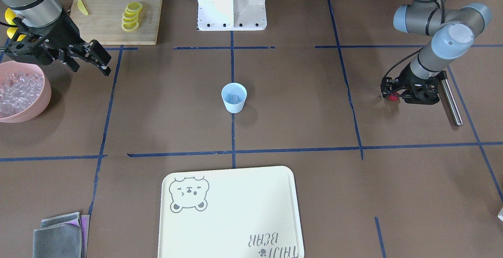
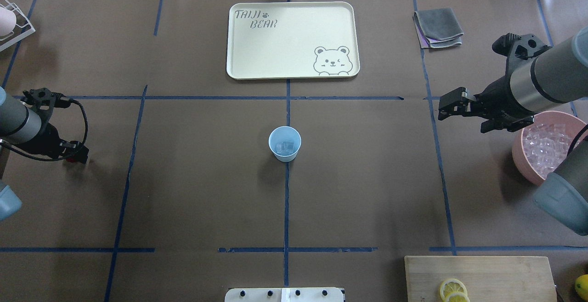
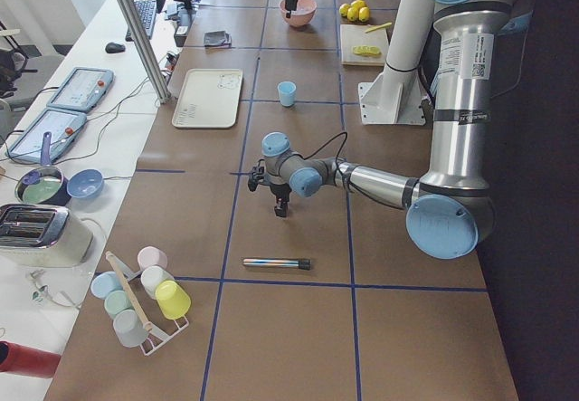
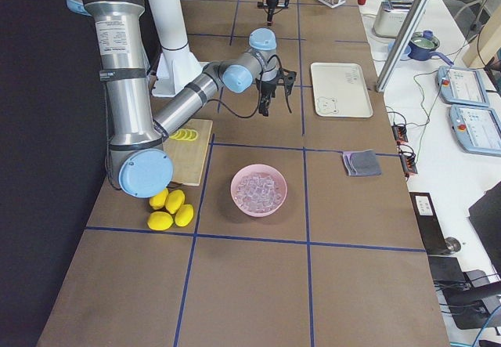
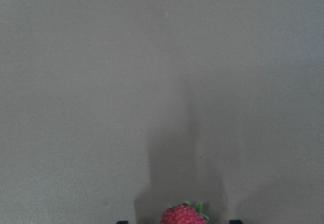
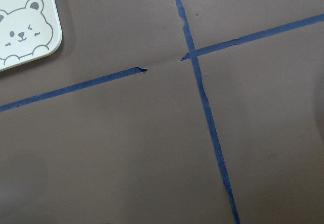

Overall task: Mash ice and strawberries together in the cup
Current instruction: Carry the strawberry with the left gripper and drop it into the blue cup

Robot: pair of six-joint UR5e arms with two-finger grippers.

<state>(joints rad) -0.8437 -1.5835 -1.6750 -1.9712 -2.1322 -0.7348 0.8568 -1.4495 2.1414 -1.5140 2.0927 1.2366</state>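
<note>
The left gripper point(image 1: 393, 96) is closing on a small, bumpy red strawberry point(image 5: 183, 215) with green leaves. Its arm is reaching low and pointing down at the brown bench point(image 1: 298, 105). A smooth, pale-blue tapered cup point(image 2: 285, 143) is standing well apart from both grippers, between them, holding clear ice cubes point(image 2: 285, 146). The right gripper point(image 1: 91, 68) is hanging tilted with its fingers spread, beside a pink bowl point(image 1: 47, 93).

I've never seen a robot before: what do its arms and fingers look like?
Both the left arm and right arm are silver-grey tubes with pale-blue joint caps. The left gripper and right gripper are black open-framed, each with two fingers; black cables loop by the wrists.
</note>
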